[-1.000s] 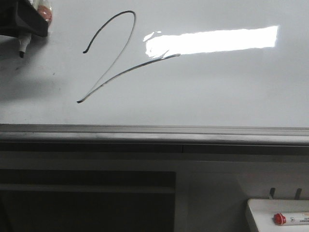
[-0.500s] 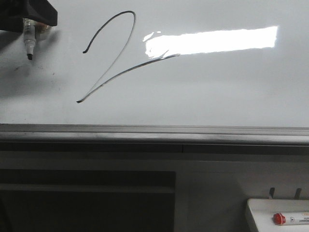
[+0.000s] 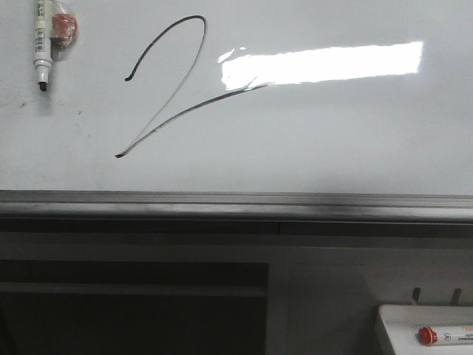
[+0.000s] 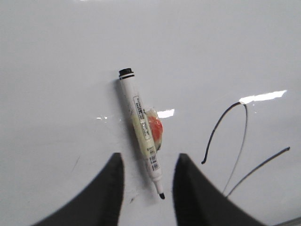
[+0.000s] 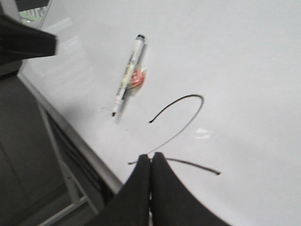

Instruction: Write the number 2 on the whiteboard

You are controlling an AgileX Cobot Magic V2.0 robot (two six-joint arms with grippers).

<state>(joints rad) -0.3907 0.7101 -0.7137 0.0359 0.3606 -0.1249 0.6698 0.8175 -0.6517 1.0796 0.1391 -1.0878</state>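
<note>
**Item: number 2, written**

I log the 2 (image 3: 166, 85) complete on the whiteboard (image 3: 332, 140), upper left. Marker (image 4: 141, 129) stuck to the board, released. Left gripper (image 4: 146, 188) spread wide, empty; right gripper (image 5: 150, 162) pressed closed, empty. Nothing left but retreat.

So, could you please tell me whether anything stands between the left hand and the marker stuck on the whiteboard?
Nothing visible does. In the left wrist view the left hand is open, and the marker on the whiteboard has its tip between the fingers. The number 2 lies off to one side.
</note>
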